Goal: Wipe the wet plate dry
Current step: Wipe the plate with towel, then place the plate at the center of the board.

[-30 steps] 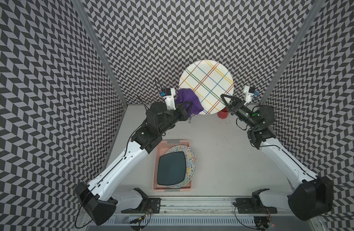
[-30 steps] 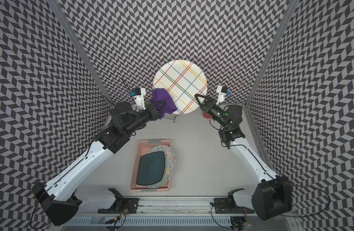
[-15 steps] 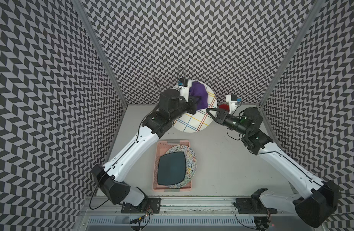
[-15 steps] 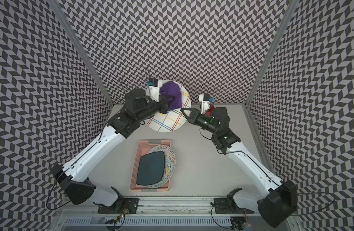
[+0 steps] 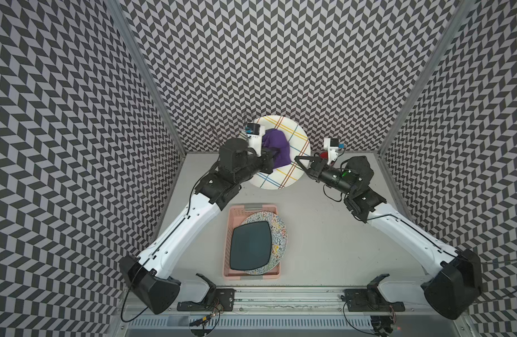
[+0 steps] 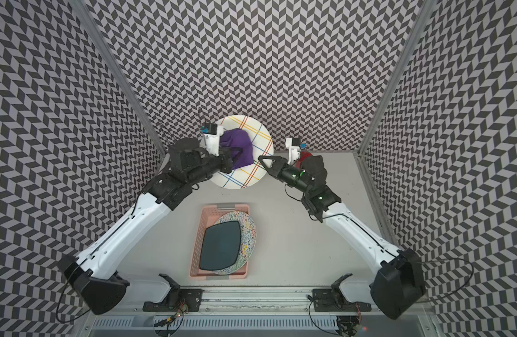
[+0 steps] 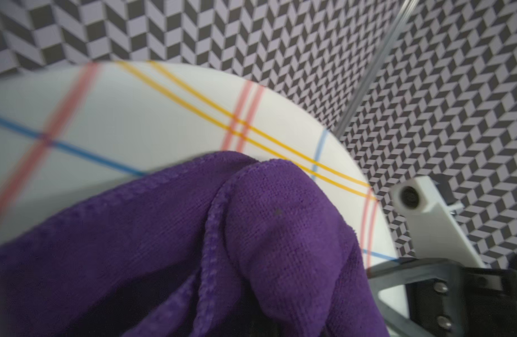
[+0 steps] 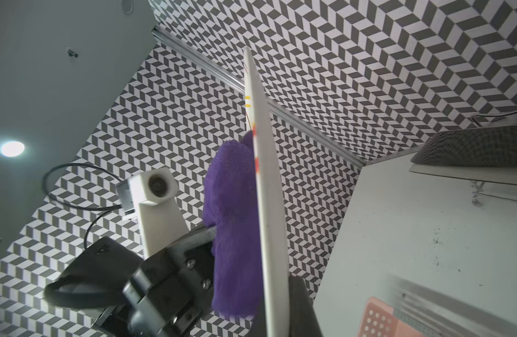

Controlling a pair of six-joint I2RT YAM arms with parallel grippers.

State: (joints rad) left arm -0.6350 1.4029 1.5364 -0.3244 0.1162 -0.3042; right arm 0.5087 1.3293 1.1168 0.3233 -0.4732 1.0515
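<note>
A white plate (image 5: pixel 280 175) (image 6: pixel 242 175) with coloured crossing lines hangs tilted above the back of the table. My right gripper (image 5: pixel 298 162) (image 6: pixel 261 162) is shut on its right rim. In the right wrist view the plate (image 8: pixel 266 204) stands edge-on, with a dark finger (image 8: pixel 302 306) behind it. A purple cloth (image 5: pixel 276 146) (image 6: pixel 238 146) lies bunched against the plate's face, and my left gripper (image 5: pixel 270 154) (image 6: pixel 232 156) is shut on it. The left wrist view is filled by the cloth (image 7: pixel 251 233), which hides the fingertips, with the plate (image 7: pixel 134 116) behind.
A pink basket (image 5: pixel 228 233) (image 6: pixel 197 233) sits at the front of the table, left of the middle, holding a dark squarish plate (image 5: pixel 251 249) on a speckled round plate (image 5: pixel 280 233). A small red object (image 5: pixel 324 154) stands by the back wall behind my right wrist. Patterned walls close three sides.
The right arm brought the plate down and leftward from high at the back. The left arm swung the cloth from the plate's left edge onto its face and slid it lower.
</note>
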